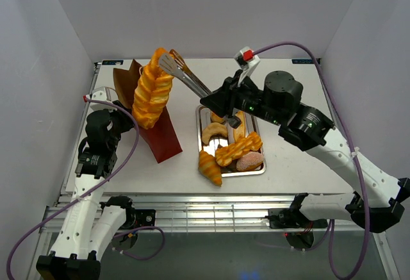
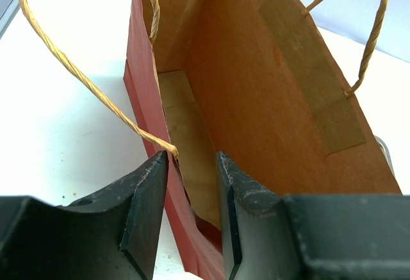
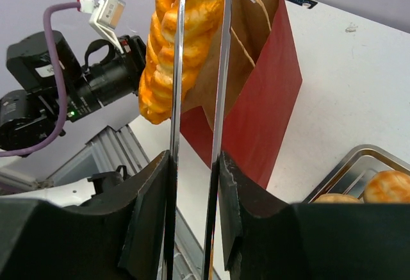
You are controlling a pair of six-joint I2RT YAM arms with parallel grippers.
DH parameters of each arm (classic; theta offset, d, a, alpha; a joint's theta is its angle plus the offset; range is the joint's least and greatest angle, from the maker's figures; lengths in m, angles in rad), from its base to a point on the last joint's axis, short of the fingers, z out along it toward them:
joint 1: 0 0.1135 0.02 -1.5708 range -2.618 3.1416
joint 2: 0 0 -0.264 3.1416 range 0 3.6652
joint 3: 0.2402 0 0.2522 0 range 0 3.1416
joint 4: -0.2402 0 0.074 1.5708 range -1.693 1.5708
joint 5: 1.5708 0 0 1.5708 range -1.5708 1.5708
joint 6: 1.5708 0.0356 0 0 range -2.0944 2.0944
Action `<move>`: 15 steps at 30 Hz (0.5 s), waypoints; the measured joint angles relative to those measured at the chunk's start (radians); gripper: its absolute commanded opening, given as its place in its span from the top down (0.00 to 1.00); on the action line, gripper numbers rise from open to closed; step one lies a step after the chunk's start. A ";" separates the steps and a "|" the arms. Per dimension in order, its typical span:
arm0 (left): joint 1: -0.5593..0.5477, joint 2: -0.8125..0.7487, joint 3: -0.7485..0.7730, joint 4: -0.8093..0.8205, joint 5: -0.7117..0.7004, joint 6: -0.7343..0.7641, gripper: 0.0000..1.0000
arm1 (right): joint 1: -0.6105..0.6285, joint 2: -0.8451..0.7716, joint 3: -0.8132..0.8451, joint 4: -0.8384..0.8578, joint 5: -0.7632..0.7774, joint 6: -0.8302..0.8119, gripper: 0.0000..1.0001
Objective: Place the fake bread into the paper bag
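Observation:
The red paper bag (image 1: 165, 136) stands left of centre, its mouth open, brown lining (image 2: 256, 88) showing. My left gripper (image 2: 192, 164) is part open around the bag's near red wall by a cord handle (image 2: 77, 72). My right gripper (image 3: 195, 164) is shut on the metal tongs (image 3: 177, 68). The tongs pinch a golden braided loaf (image 1: 152, 94), which hangs on end at the bag's mouth (image 3: 195, 17). More fake bread lies on the tray: a braided loaf (image 1: 238, 148), a croissant (image 1: 214, 132) and a pinkish roll (image 1: 250, 161).
The silver tray (image 1: 261, 158) sits right of the bag, under my right arm; its corner shows in the right wrist view (image 3: 339, 171). One croissant (image 1: 209, 168) lies at the tray's front left corner, partly on the table. White walls enclose the table.

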 measured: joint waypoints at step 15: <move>0.000 0.000 0.000 0.000 0.010 -0.007 0.71 | 0.148 0.146 0.071 0.026 0.305 -0.137 0.82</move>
